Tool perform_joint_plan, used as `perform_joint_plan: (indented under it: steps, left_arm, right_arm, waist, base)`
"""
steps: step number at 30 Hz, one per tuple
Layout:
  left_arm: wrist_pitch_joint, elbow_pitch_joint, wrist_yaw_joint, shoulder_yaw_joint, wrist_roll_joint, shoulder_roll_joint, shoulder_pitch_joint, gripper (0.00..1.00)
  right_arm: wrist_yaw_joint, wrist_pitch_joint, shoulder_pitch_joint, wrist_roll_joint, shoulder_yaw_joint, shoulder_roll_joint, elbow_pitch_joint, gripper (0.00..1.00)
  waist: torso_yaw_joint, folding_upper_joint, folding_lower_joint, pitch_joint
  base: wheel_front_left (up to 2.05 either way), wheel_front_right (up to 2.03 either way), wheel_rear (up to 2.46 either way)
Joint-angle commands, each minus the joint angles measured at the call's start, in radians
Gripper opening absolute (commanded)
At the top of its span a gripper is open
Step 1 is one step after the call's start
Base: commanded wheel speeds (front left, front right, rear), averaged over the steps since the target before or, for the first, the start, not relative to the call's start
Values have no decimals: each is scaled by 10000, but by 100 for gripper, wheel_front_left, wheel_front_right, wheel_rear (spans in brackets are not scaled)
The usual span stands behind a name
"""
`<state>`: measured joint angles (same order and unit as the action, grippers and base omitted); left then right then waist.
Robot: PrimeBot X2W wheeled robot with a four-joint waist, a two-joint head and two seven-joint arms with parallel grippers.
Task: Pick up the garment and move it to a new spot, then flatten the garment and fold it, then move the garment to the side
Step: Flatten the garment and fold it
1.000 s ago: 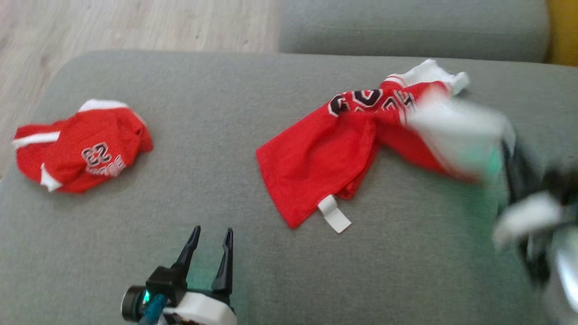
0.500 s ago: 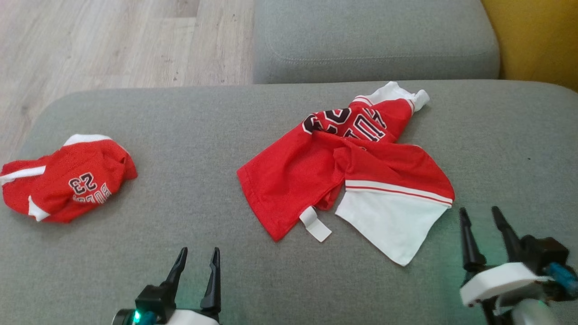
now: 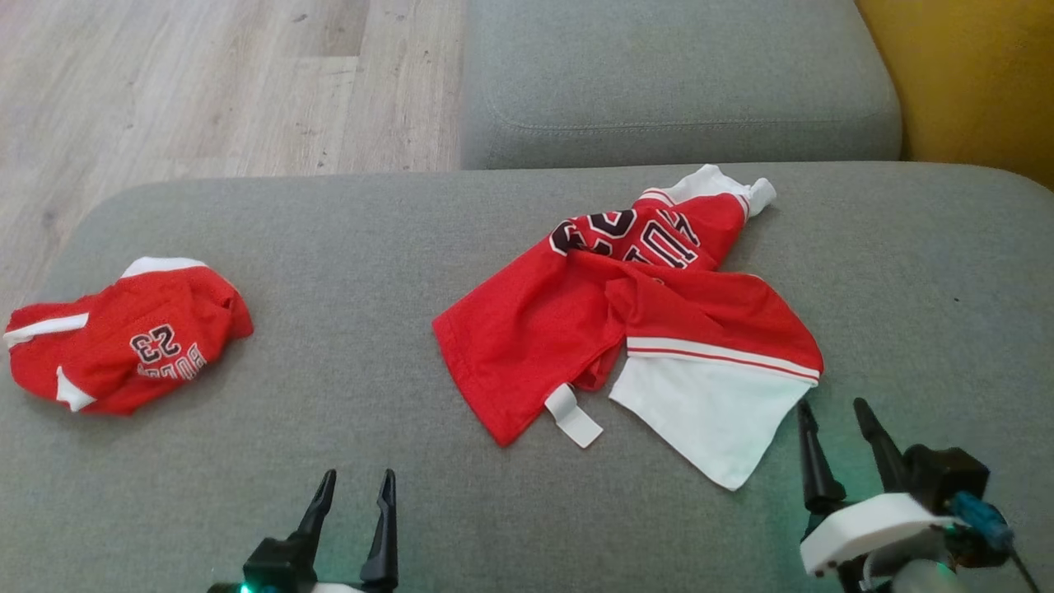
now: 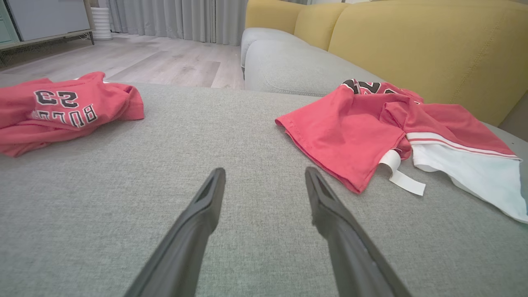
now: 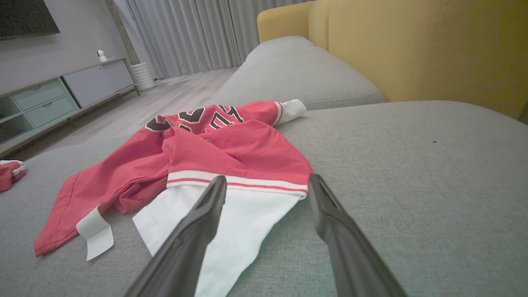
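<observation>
Left gripper (image 3: 358, 476) and right gripper (image 3: 832, 405) hover at the near edge of the grey cushion (image 3: 370, 222), jaws spread, holding nothing. The right one is just beside the white panel of the garment (image 3: 568, 329). The garment lies crumpled mid-cushion, probably placed there for flattening. A second red garment (image 3: 132, 338) lies well apart, leaving working room.

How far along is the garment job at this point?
Placing looks done: the crumpled red-and-white garment lies on the grey cushion, held by nothing. In hand: nothing; left gripper and right gripper are both open and empty. Left: flattening, folding, moving it aside.
</observation>
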<state>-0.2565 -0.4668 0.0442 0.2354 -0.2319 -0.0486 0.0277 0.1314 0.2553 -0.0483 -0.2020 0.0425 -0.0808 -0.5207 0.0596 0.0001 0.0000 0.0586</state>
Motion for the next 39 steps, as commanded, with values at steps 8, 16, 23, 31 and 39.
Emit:
perform_joint_plan:
  steps: [8,16,23,31,39]
  left_arm:
    - [-53,369,-7,-111,121,-16,-421,100]
    - [-53,280,-23,196,77,-16,-518,100]
    - [-53,227,-56,283,23,-16,-599,100]
    - [-53,262,-2,409,-291,-16,-809,100]
    - [-53,67,339,1117,-1167,-16,-1530,100]
  right_arm:
    - [-7,64,-523,-90,890,64,-1103,100]
    - [-7,65,-1064,-759,1618,271,-2734,100]
    - [-7,58,-1315,-1169,2347,301,-3899,95]
    - [-7,62,-1532,-1152,2157,118,-4003,0]
    - [-7,63,-1221,-755,620,-853,-2494,0]
  waist:
    - [119,-1,0,-200]
    - [384,-1,0,-419]
    - [522,-1,0,-544]
    - [336,-1,0,-761]
    - [-395,-1,0,-1342]
  base:
    - [0,0,0]
    - [0,0,0]
    - [0,0,0]
    - [0,0,0]
    - [0,0,0]
